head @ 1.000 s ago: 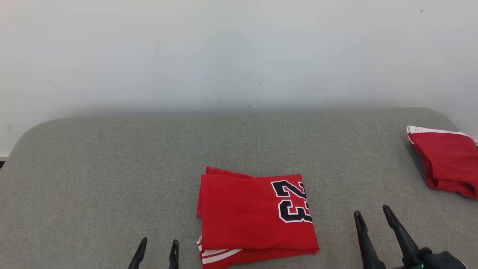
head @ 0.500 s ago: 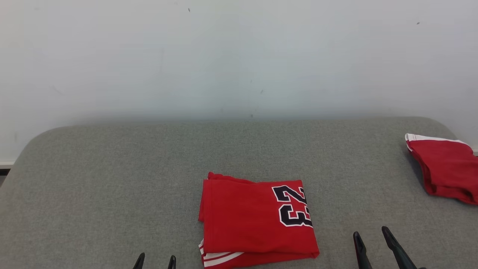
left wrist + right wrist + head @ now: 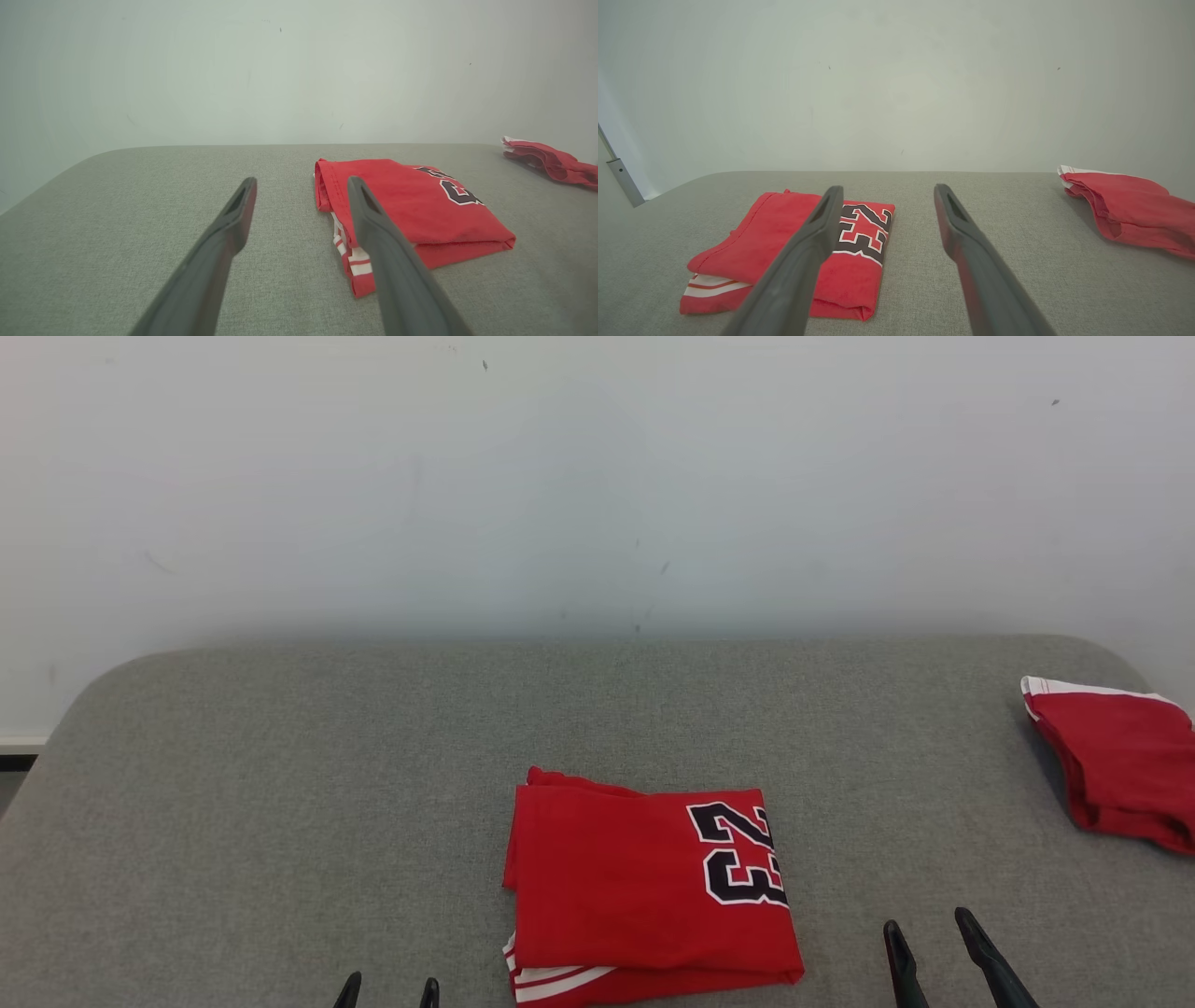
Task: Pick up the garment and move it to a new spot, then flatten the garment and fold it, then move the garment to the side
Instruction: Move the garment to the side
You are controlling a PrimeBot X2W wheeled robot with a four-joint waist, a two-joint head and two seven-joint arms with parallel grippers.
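Head view shows the folded red 23 jersey (image 3: 653, 887) lying between the left gripper (image 3: 391, 980) and right gripper (image 3: 926, 921), both spread wide and empty, clear of it; folding looks finished, so it probably awaits moving aside.

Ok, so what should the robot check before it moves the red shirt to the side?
1. Red shirt folded and lying flat: ok.
2. Left gripper open, holding nothing: ok.
3. Right gripper open, holding nothing: ok.
4. Both grippers apart from the shirt: ok.
5. Layers tucked in: not ok, a striped edge pokes out at the front.
6. Other red garment far off at the right, not touching the shirt: ok.
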